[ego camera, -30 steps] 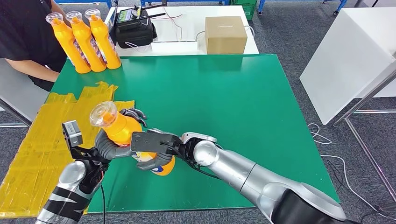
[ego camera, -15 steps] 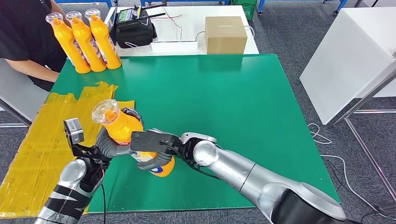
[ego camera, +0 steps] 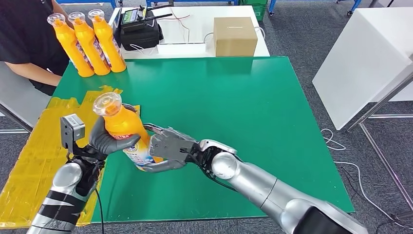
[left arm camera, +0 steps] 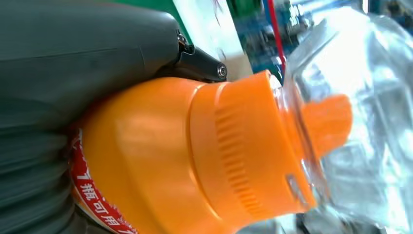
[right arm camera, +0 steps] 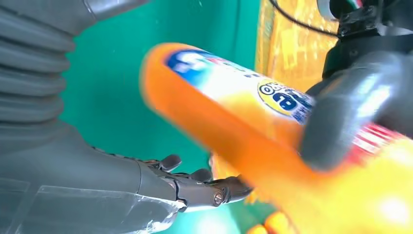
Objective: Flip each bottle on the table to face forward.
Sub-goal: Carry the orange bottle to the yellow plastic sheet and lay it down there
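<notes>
An orange bottle (ego camera: 124, 136) is held above the green desk (ego camera: 234, 107) near its 8 o'clock corner, tilted so that its clear cap (ego camera: 107, 103) leans toward 11 o'clock. The upper body of the bottle is gripped by the left hand (ego camera: 108, 141), whose fingers are wrapped around it; in the left wrist view the thick grey index finger is seen pressed against the bottle's orange shoulder (left arm camera: 160, 146), just below the ribbed collar and the clear cap (left arm camera: 350, 112). The lower end of the bottle, where a white and blue label is shown, is flanked by the right hand (ego camera: 168, 148), whose fingers are spread apart; in the right wrist view those fingers (right arm camera: 195, 187) are seen loosely curled beneath the blurred bottle (right arm camera: 234, 112), apart from it, and contact cannot be confirmed. A yellow plastic sheet (ego camera: 34, 161) is spread over the desk's 9 o'clock edge, under the left arm. Three more orange bottles (ego camera: 87, 44) are stood upright in a touching row at the desk's 11 o'clock corner, beside a person in a black shirt (ego camera: 27, 34). Beyond the 12 o'clock edge, a cardboard box (ego camera: 235, 35) and a black device (ego camera: 140, 30) are set on a white table (ego camera: 195, 24).
</notes>
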